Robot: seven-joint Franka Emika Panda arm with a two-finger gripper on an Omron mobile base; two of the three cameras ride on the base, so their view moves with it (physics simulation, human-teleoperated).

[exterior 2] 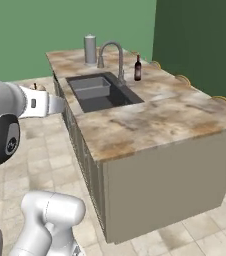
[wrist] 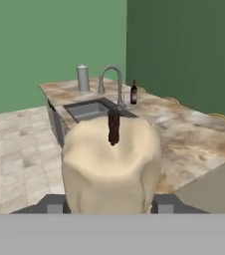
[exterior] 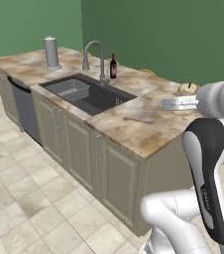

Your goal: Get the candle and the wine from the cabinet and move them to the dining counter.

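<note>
Wine [exterior: 113, 66] stands on the dining counter [exterior: 134, 119] already, upright, just beside the curved tap [exterior: 96, 57] at the back of the dark sink [exterior: 86, 93]. So that half of the job looks done, and the candle is the step in hand now. In the hand view, a fat cream candle [wrist: 110, 169] with a dark wick sits right between the two finger tips of the gripper [wrist: 107, 203], very close to the camera. The fingers are closed on its sides, so the candle is held. It is up in the air, not on the counter yet. From the left base view the hand [exterior: 181, 103] hangs by the near end of the counter, with a bit of the candle peeking behind it. The tall grey canister [exterior: 51, 52] is far off at the other end. Next, I think the arm has to bring the candle over a bare part of the marbled top, keep it upright, lower it until it rests, and then let go.
</note>
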